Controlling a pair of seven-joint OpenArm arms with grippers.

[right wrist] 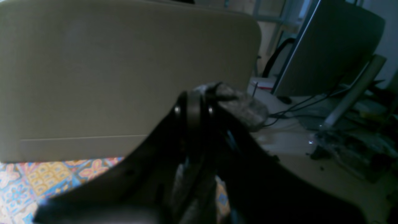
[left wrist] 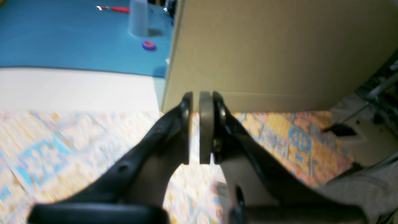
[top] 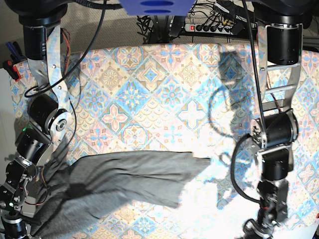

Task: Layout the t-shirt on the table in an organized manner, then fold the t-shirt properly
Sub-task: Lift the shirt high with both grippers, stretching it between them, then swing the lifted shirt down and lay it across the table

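Patterned tile cloth covers the surface (top: 164, 94); the t-shirt (top: 124, 181) lies rumpled along its near edge. Right pincer (right wrist: 194, 99) is clamped on a fold of that soft, limp fabric. Left pincer (left wrist: 195, 102) is closed, holding nothing. Best gripped at shoulders or hem corners.

Both grippers are being cut off by the near edge of the base view, the near left part of the t-shirt (top: 114, 181) is being hidden behind the right arm (top: 30, 144), and the table (left wrist: 62, 149) is being blurred in the left wrist view.
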